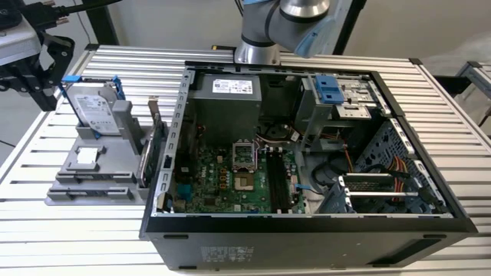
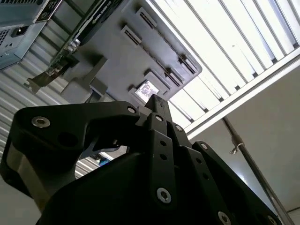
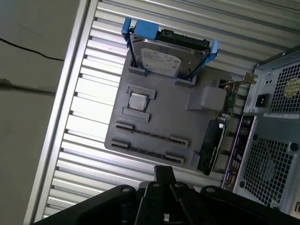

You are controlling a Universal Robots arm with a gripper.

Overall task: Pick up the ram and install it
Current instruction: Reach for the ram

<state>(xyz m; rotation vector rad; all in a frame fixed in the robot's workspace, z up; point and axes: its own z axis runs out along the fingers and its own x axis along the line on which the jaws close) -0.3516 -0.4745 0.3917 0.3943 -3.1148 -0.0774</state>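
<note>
Pincer (image 3: 164, 169) closed and empty over the gray parts tray (image 3: 187, 122); ram (image 3: 152, 134) sits in the tray, not in the PC.
In both wrist views the pincer (image 2: 157, 99) tips are pressed together w/ nothing between them, hanging above the tray and clear of everything on it. The ram looks like a thin dark strip standing on edge between two small holders, approx mid-tray, beside a second similar row. Also on the tray: a small square chip (image 3: 137, 100), a silver hard drive (image 3: 164, 58) upright in a blue frame, and a card w/ metal bracket (image 3: 211, 143) on edge along the side nearest the PC case (image 3: 276, 140). In the exterior view the tray (image 1: 77, 195) is at the exterior view's left on the slatted tabletop (image 1: 445, 103), just beside the open case (image 1: 307, 230), motherboard (image 1: 222, 178) exposed; arm (image 1: 299, 17) at top centre.
</note>
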